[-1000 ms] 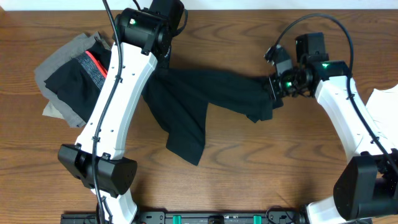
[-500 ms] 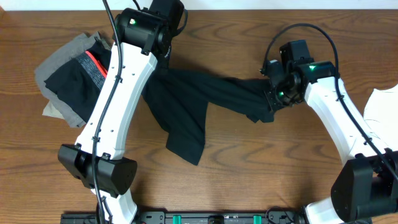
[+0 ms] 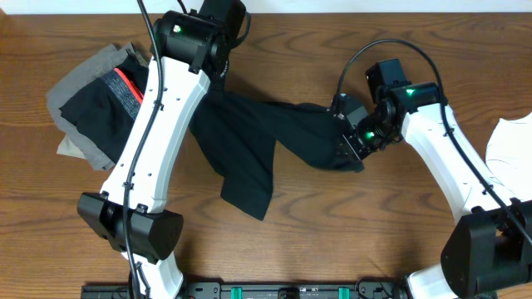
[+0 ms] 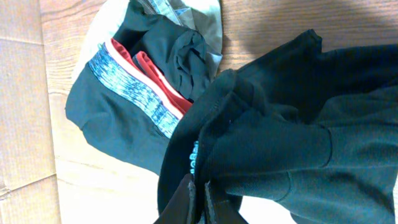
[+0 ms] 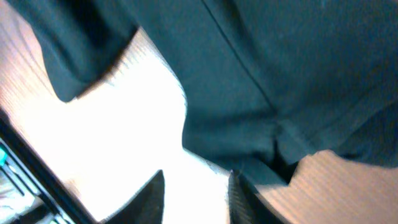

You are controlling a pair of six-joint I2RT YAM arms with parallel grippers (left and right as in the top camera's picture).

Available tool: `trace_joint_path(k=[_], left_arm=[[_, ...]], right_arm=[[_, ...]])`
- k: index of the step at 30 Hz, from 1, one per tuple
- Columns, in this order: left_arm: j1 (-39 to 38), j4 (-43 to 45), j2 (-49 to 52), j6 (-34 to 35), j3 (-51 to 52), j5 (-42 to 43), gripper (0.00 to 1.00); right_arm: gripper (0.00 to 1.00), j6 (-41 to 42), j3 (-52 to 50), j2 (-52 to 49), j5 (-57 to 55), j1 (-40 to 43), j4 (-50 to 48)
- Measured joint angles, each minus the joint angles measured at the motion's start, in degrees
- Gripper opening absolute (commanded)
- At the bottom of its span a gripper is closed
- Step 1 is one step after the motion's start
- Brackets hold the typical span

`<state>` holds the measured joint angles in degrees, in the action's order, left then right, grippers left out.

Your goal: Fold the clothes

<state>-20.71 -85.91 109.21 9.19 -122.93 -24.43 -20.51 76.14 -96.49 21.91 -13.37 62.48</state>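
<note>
The clothes here are chiefly a black T-shirt (image 3: 249, 141), hanging rumpled from my raised left gripper over the middle of the wooden table. My left gripper (image 4: 198, 196) is shut on a fold of the shirt (image 4: 280, 143) near its upper left end, under the left arm in the overhead view. My right gripper (image 3: 347, 148) sits at the shirt's right end. In the right wrist view its jaws (image 5: 194, 190) stand open with only bright table between them. The shirt's edge (image 5: 280, 74) lies just beyond the right finger.
A pile of other garments (image 3: 91, 108), grey, black with a red band (image 4: 143, 68) and tan, lies at the far left. A white piece (image 3: 511, 141) shows at the right edge. Bare wood lies in front of the shirt.
My right gripper has moved left and towards the front, opened, and let go of the shirt's right end. The shirt has gone slack and bunched there. The left arm has stayed put.
</note>
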Motion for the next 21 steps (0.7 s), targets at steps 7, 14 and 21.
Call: trace_joint_path(k=[7, 14, 21], left_arm=[[0.00, 0.00, 0.00, 0.00, 0.00, 0.00, 0.06], [0.00, 0.07, 0.00, 0.00, 0.00, 0.02, 0.07], [0.00, 0.90, 0.00, 0.00, 0.00, 0.02, 0.07]], right_arm=[[0.51, 5.95, 0.00, 0.00, -6.03, 0.55, -3.63], [0.48, 12.37, -1.09, -1.51, -7.37, 3.21, -7.06], [0.37, 12.90, -5.86, -7.96, -4.52, 2.99, -10.78]])
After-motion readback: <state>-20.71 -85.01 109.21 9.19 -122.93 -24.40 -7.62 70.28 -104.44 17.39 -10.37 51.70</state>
